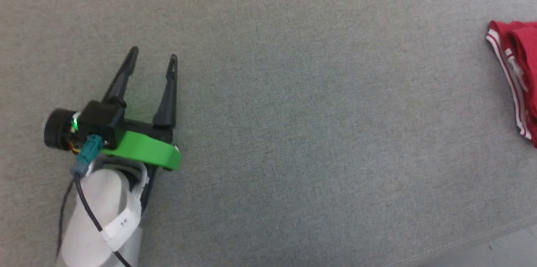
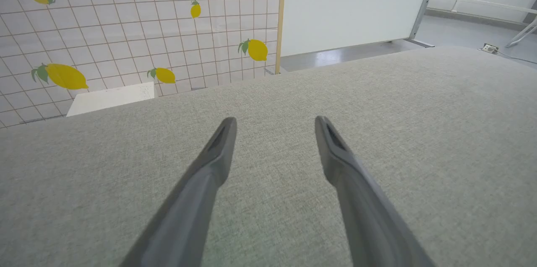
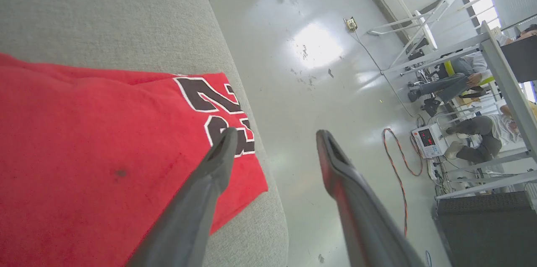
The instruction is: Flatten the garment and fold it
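- My left jaws: two long black fingers [image 1: 124,76], tapering to narrow slotted tips.
- A bright green bracket [image 1: 147,151] runs across their base.
- At 9 o'clock of it sits a round black housing [image 1: 56,128] with a small green light [image 1: 75,124].
- A teal plug [image 1: 89,154] feeds a black cable [image 1: 86,208] along my pale rounded forearm [image 1: 109,191], which is banded by a white strap [image 1: 121,223] with tiny print.
- My right jaws: dark grey fingers [image 3: 193,204], same slotted tips.

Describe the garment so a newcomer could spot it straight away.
Start from the wide grey fabric surface. Near its right edge lies the garment. It is bright red against the grey, with white-striped trim and black numerals outlined in white.
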